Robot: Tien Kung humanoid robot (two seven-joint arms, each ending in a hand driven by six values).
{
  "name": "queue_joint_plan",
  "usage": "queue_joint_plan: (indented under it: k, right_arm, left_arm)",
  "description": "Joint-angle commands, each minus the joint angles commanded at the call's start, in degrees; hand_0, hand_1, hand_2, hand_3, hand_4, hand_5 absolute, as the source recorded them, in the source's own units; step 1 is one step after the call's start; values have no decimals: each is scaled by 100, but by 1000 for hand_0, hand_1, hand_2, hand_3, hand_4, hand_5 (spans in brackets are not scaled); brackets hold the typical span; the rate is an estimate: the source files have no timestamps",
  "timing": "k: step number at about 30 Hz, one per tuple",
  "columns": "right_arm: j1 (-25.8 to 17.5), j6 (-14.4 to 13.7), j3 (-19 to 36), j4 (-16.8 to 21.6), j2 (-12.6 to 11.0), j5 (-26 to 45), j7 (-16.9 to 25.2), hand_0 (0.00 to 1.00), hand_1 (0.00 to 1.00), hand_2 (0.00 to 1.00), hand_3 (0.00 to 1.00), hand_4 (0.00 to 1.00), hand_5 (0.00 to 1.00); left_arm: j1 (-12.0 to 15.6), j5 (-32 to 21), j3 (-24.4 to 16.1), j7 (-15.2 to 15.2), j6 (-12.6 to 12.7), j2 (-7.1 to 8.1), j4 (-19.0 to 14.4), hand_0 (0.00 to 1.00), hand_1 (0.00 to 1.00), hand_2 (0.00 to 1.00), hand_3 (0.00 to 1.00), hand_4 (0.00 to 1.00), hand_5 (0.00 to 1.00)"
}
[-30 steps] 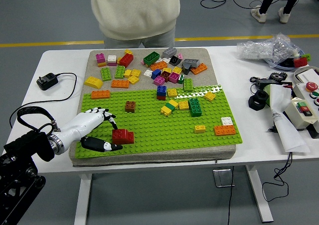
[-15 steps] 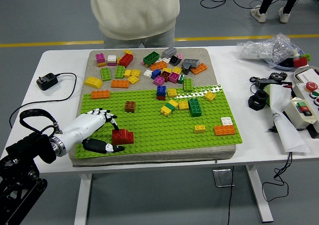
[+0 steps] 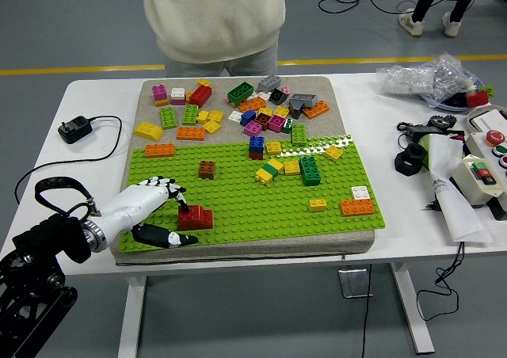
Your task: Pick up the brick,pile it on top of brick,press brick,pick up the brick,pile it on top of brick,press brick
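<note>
The left hand (image 3: 154,211) has drawn slightly back toward the table's (image 3: 87,160) near edge. Its fingers (image 3: 162,190) are loosely spread at the red brick stack (image 3: 195,217), gripping nothing. Pressing appears ongoing; loose bricks (image 3: 238,104) lie beyond the stack.

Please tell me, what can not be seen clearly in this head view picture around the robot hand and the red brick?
- Head view: whether the left hand actually grips the red brick; its fingertips cover the brick's left side.
- Head view: the right hand is outside the frame.
- Head view: the person is cut off by the top edge; hands not visible.
</note>
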Motion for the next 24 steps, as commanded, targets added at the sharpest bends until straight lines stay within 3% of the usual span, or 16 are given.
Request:
queue_joint_plan:
  k: [24]
  right_arm:
    - [8, -5, -7, 0, -6, 34, 1, 762, 677, 723, 744, 998, 688]
  left_arm:
    - [-5, -8, 31, -2, 39, -54, 187, 998, 998, 887, 609, 998, 626]
